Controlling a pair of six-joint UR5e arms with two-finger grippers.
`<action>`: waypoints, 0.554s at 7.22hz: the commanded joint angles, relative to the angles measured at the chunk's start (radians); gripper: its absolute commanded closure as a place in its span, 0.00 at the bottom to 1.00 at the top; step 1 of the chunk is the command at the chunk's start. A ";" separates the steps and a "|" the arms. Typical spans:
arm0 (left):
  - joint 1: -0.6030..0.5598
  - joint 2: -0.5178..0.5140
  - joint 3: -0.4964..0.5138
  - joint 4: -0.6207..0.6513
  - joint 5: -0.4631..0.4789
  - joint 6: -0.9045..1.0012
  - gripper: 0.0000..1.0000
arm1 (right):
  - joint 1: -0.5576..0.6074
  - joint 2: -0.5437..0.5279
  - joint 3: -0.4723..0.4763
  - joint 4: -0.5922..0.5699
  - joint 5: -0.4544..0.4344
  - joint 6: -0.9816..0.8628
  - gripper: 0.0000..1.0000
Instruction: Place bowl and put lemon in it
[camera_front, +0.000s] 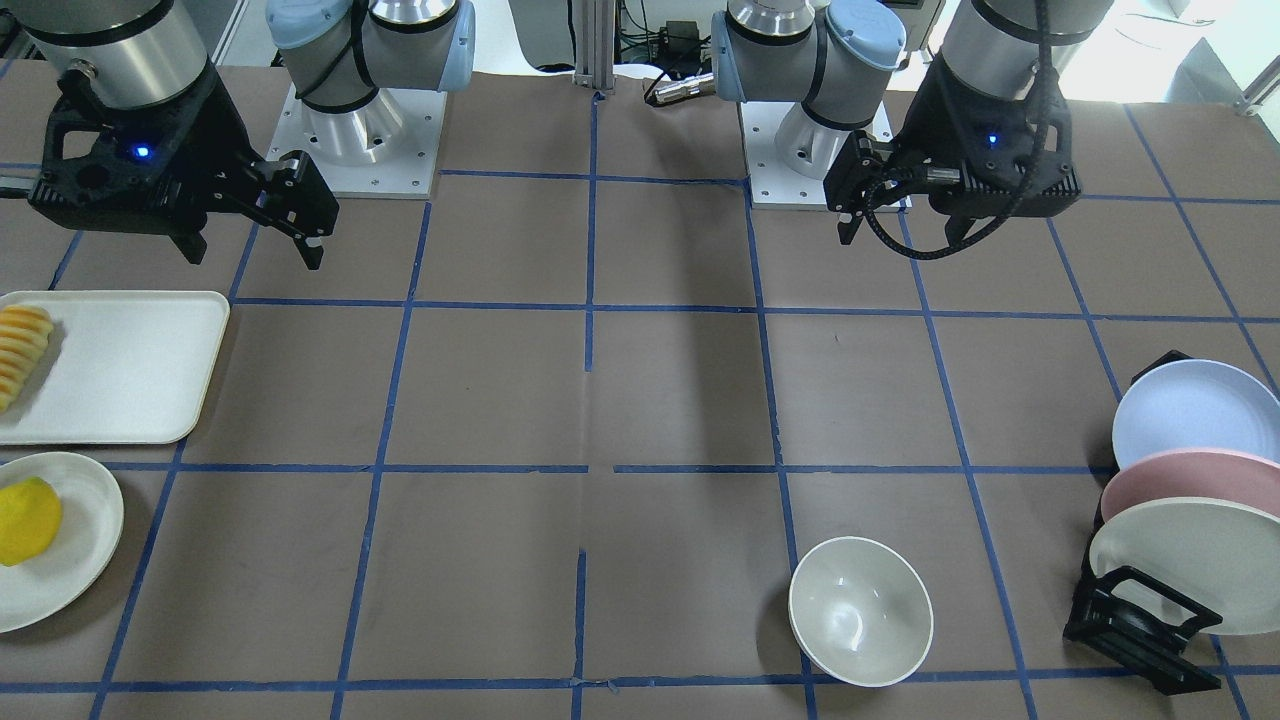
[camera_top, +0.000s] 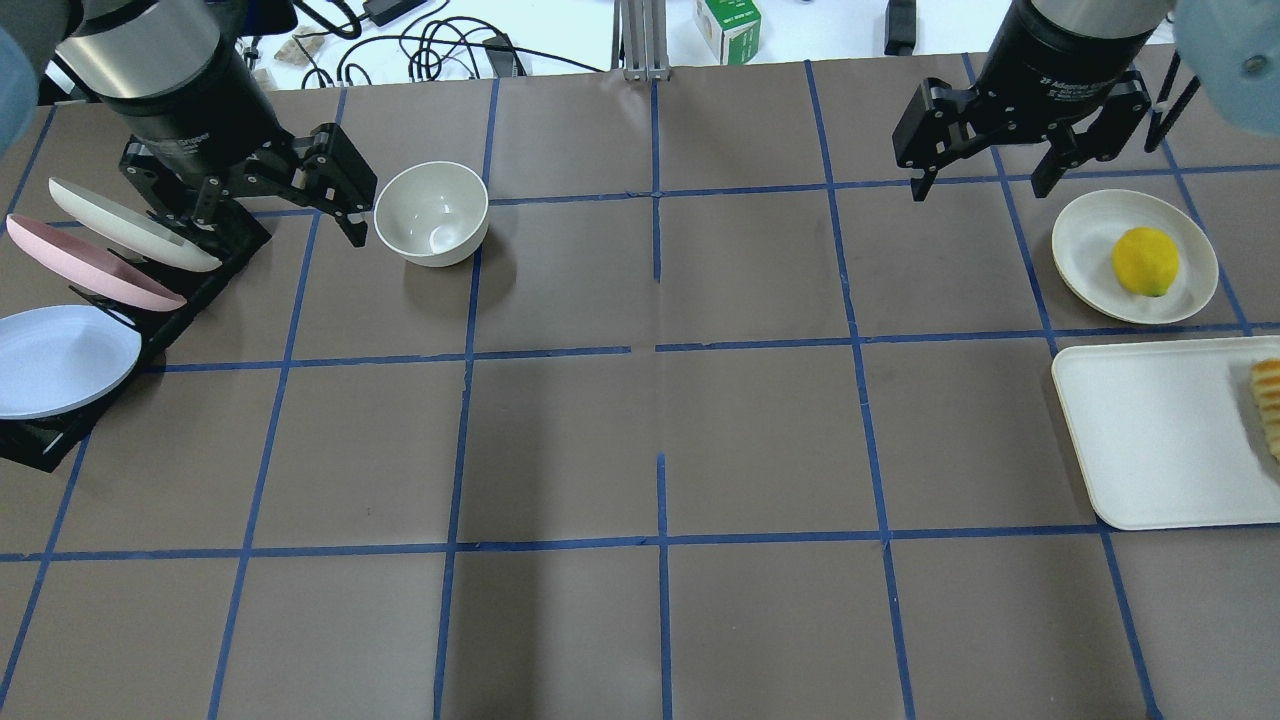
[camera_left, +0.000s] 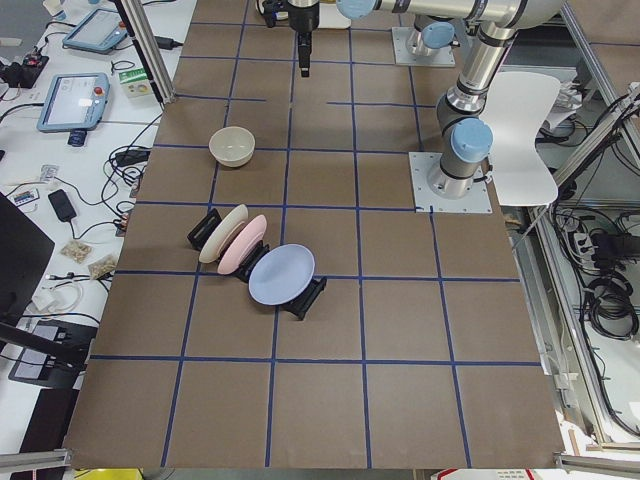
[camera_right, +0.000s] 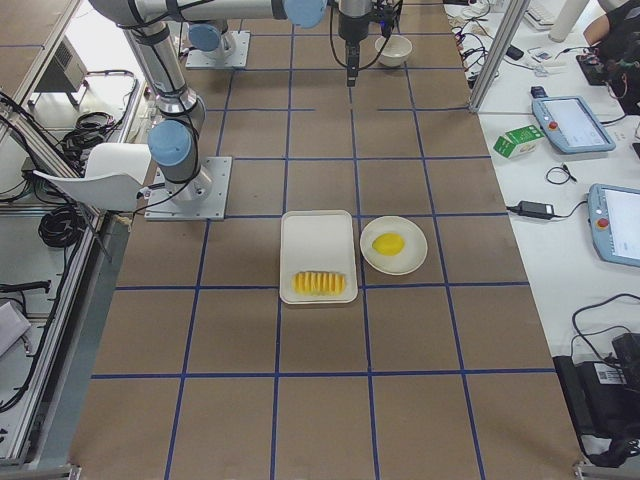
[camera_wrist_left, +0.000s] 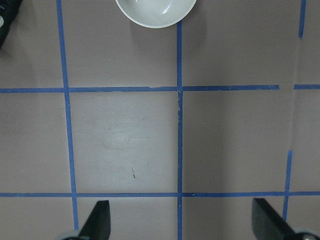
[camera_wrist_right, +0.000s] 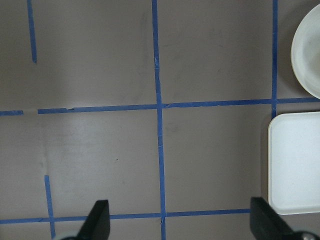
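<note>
Front view: the deep, glossy off-white bowl (camera_front: 861, 611) sits upright on the matte brown counter (camera_front: 500, 400), well apart from the bright yellow oval lemon (camera_front: 27, 520), which lies on a shallow plate (camera_front: 90, 560). Wrist views: the left claw (camera_wrist_left: 182, 217) and the right claw (camera_wrist_right: 180, 217) are both spread wide.

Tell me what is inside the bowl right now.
Nothing: the bowl is empty, showing only its glossy off-white inside with light glints. The lemon sits on the shallow plate across the table. The patch of table under the bowl is covered by it.
</note>
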 joint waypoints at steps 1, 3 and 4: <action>0.000 -0.002 -0.001 0.008 0.001 0.017 0.00 | 0.000 0.000 0.000 0.002 0.001 -0.001 0.00; 0.014 -0.021 -0.002 0.055 -0.007 0.034 0.00 | 0.000 -0.002 -0.002 0.002 0.001 -0.001 0.00; 0.031 -0.105 -0.021 0.168 -0.013 0.142 0.00 | 0.000 0.000 0.000 0.002 -0.005 -0.001 0.00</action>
